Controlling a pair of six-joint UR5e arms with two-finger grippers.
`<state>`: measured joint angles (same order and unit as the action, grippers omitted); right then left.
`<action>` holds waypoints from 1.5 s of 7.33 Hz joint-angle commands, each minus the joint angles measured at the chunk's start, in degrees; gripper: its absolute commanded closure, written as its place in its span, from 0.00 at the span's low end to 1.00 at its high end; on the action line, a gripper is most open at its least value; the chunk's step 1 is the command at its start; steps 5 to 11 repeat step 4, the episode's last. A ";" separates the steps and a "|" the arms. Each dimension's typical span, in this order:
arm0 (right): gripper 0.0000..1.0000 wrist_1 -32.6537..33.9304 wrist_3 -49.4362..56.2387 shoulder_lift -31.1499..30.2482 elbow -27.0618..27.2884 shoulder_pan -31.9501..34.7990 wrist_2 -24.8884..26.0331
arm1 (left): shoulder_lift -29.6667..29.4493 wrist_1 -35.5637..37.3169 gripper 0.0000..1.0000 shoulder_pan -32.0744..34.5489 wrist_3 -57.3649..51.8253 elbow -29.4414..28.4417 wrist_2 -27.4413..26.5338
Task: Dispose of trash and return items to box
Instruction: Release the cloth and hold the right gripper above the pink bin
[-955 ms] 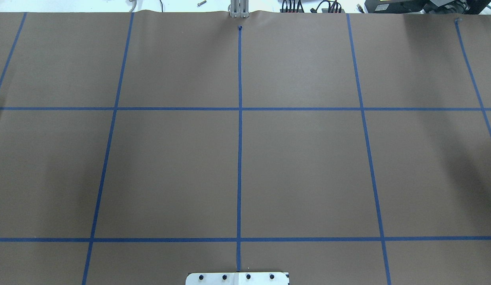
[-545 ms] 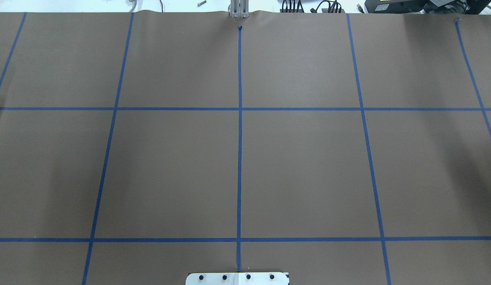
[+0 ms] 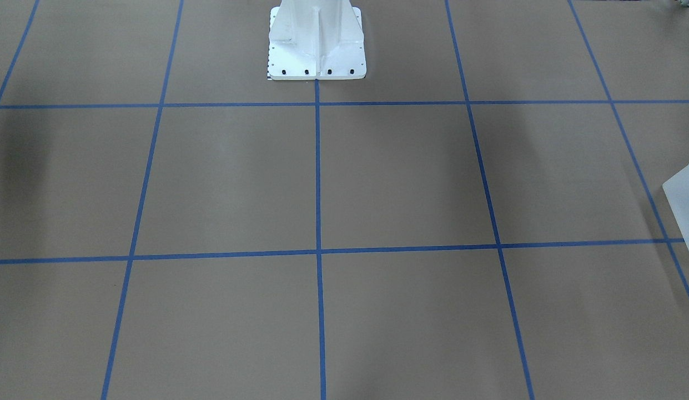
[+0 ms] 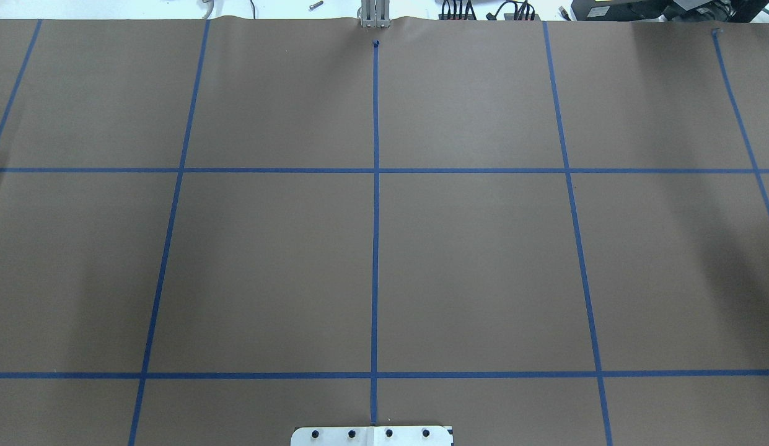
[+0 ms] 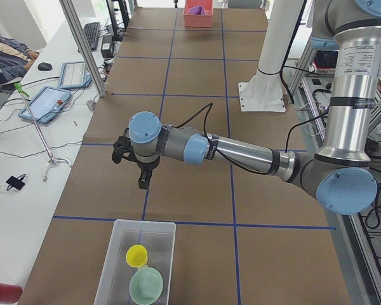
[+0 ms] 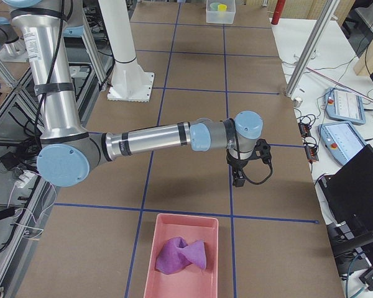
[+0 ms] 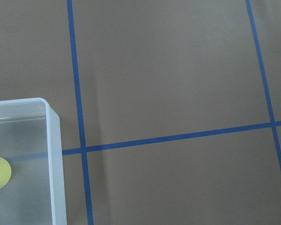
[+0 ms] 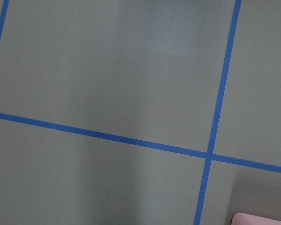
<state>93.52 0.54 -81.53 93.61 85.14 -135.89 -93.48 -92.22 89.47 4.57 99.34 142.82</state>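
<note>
Box [image 5: 160, 244] at table's left end, nearest in left-side view; yellow cup [image 5: 136, 256] and green bowl [image 5: 146, 286] inside. Left gripper [image 5: 141, 181] hangs just beyond box, over brown paper; grip state: empty; whether open or closed, cannot tell. Risk: low sweep clips light box wall, shoves box toward table edge. Only that wall stands between gripper and cups. Mid-table: white base [image 5: 261, 95]. Far end: pink tray [image 6: 174, 226] with purple cloth [image 6: 181, 256]; right gripper [image 6: 238, 179] near it, grip state likewise empty, open or closed untellable.
</note>
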 commanded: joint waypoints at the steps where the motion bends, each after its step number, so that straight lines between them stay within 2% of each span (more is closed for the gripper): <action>1: 0.00 0.00 -0.10 -0.55 0.08 0.47 0.01 | 0.14 0.02 0.02 0.00 0.00 -0.03 0.01; 11: 0.00 0.00 -0.10 -0.82 0.16 0.55 -0.08 | 0.32 0.19 0.02 0.00 0.00 -0.20 0.01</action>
